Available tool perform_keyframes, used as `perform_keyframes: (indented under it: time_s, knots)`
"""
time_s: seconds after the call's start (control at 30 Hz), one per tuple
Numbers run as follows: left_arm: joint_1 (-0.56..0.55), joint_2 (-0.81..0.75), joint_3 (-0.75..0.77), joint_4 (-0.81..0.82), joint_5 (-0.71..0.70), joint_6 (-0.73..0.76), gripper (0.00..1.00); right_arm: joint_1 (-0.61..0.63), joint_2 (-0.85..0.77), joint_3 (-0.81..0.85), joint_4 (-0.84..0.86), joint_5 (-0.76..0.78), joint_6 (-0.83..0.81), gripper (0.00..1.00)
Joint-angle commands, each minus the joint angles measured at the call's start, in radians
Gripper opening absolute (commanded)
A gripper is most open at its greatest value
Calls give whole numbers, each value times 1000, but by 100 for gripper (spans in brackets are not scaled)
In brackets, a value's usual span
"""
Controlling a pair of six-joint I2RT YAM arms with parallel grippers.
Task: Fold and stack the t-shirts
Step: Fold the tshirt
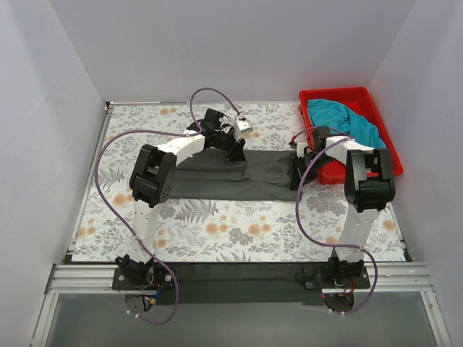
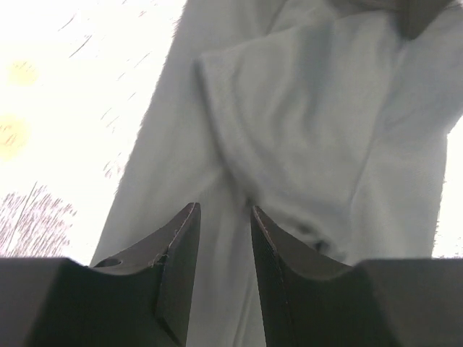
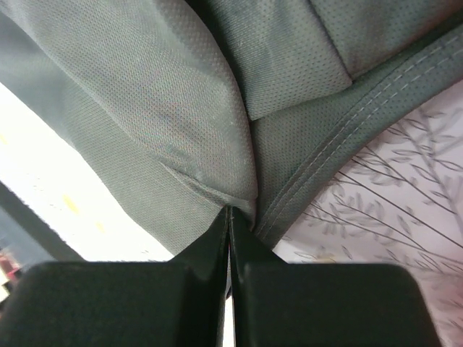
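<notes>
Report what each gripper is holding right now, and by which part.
Right gripper: shut on the grey t-shirt, pinching a folded edge beside its stitched hem. Left gripper: fingers apart over the same shirt, holding nothing.

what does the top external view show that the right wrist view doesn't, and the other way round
Only the top external view shows the red bin with the teal-blue t-shirt in it, and the left gripper over the middle of the dark grey t-shirt. Only the right wrist view shows the right gripper shut on a fold of that shirt, plus the stitched hem and the fine mesh weave. Both show the dark grey t-shirt lying on the floral table.
</notes>
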Motion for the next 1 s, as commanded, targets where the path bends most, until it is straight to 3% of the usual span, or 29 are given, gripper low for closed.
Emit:
perform_keyframes:
  time_s: [0.0, 0.2, 0.43, 0.67, 0.97]
  knots:
    - [16, -56, 8, 17, -71, -58, 33, 1, -50, 27, 6, 110, -64, 1]
    - [96, -108, -4, -42, -163, -140, 33, 32, -144, 79, -25, 100, -101, 2]
    - [269, -244, -64, -370, -201, -27, 31, 205, -225, 76, -47, 176, -124, 4]
    - [375, -444, -280, -487, -218, 193, 30, 327, -121, 76, -39, 320, -109, 2]
    - [417, -557, -483, -438, -223, 250, 29, 308, 62, 197, -13, 446, -118, 1]
